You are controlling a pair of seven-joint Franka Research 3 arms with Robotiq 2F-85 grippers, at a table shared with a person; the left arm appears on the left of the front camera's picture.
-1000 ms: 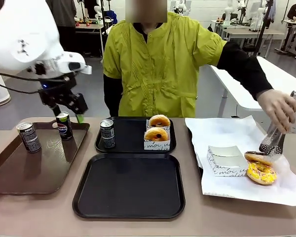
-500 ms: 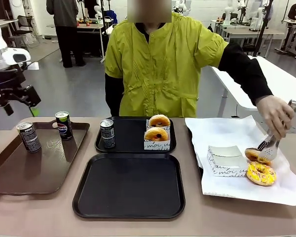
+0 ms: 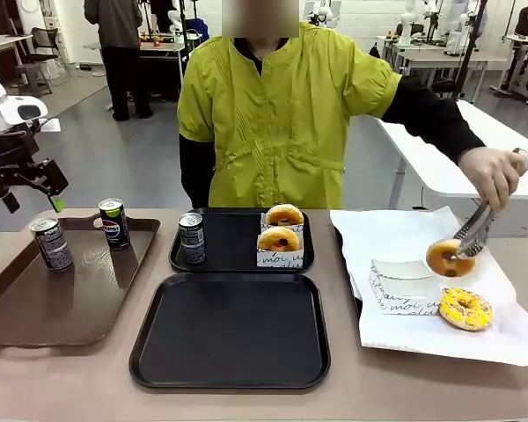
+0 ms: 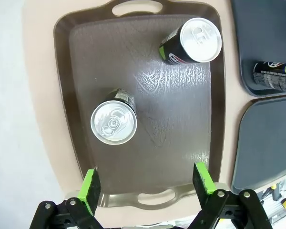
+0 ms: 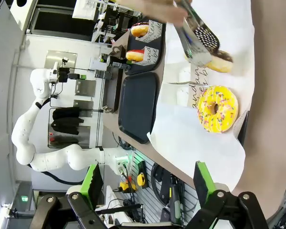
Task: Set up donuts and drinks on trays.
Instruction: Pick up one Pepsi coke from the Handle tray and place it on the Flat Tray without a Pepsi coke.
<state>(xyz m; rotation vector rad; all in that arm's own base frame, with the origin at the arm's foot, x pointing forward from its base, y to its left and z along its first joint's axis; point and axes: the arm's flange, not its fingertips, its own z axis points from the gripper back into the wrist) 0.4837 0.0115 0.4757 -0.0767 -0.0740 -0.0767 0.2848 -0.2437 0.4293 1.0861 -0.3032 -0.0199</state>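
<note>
The left gripper's (image 4: 147, 183) green-padded jaws stood spread and empty over a glossy, grained brown tray (image 4: 181, 119); just ahead of them stood one slim silver-topped can (image 4: 113, 122), a second can (image 4: 193, 40) farther on, matte black trays (image 4: 267, 143) off past the right-hand finger. The right gripper's (image 5: 148, 183) jaws were spread too, empty; beyond lay white paper (image 5: 181, 138), a sprinkled yellow ring donut (image 5: 218, 109), then metal tongs (image 5: 200, 36) pinching a chocolate-topped donut (image 5: 221, 63).
</note>
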